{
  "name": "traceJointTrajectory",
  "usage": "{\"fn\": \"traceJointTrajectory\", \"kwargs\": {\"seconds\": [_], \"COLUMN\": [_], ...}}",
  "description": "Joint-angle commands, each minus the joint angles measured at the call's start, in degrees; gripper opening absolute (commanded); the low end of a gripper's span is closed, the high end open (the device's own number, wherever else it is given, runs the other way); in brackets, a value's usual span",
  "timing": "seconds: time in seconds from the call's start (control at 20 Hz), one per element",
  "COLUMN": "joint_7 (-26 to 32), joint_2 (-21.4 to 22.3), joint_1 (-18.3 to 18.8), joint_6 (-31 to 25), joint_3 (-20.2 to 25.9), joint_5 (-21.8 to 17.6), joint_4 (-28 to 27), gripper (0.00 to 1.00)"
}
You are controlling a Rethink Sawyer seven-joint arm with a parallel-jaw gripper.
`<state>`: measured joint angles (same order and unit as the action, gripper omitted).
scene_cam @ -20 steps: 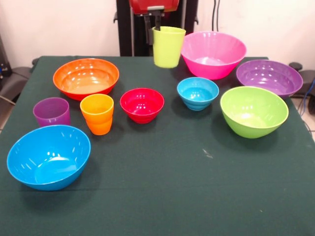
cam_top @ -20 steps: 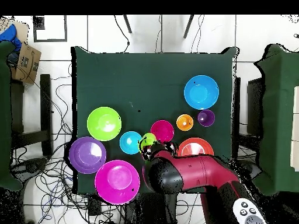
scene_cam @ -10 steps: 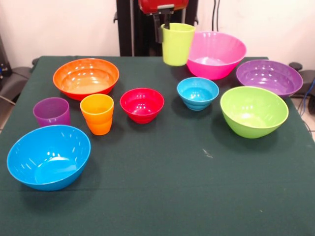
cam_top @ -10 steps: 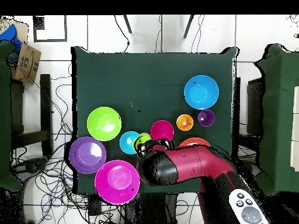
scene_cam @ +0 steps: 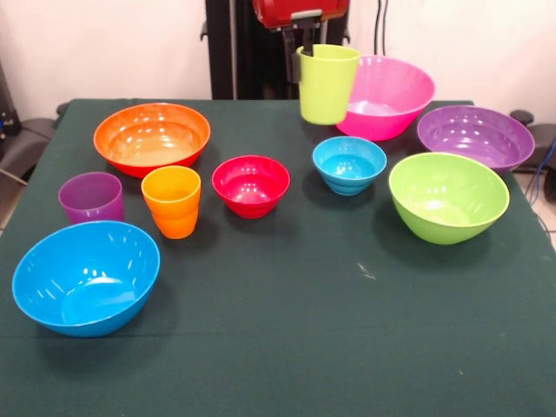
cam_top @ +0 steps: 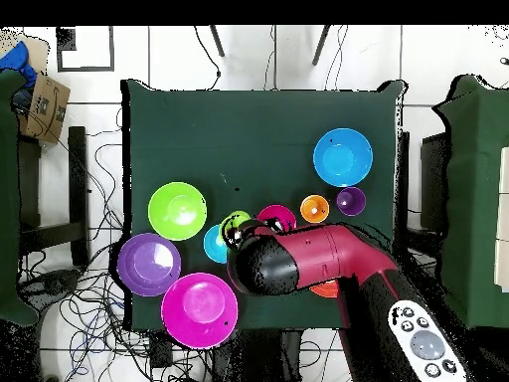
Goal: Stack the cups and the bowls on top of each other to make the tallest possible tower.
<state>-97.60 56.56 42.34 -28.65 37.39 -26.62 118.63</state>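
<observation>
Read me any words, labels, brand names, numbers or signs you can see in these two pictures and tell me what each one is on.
None: no readable text in either view.
The glossy plastic bowls, such as the big pink bowl, carry no print.
The lime green plastic cup held up off the table by the robot's hand is plain too.
The brown cardboard box beside the table in the overhead view shows only marks too small to read.

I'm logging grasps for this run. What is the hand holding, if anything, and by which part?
The hand holds the lime green cup clear of the table, pinched at its upper rim on the side toward the arm.
</observation>
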Motion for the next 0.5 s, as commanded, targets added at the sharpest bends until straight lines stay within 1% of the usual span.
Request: {"fn": "traceJointTrajectory", "kwargs": {"seconds": [0.05, 0.5], "joint_7": [8.06, 7.94], "joint_2": [-4.83, -5.36], "joint_1": [-1.07, -2.13], "joint_6": [-8.34, -11.64], "joint_3": [3.77, 4.86], "joint_5": [-0.64, -0.89], "joint_4": [-6.23, -9.13], "gripper": [0.0, 0.0]}}
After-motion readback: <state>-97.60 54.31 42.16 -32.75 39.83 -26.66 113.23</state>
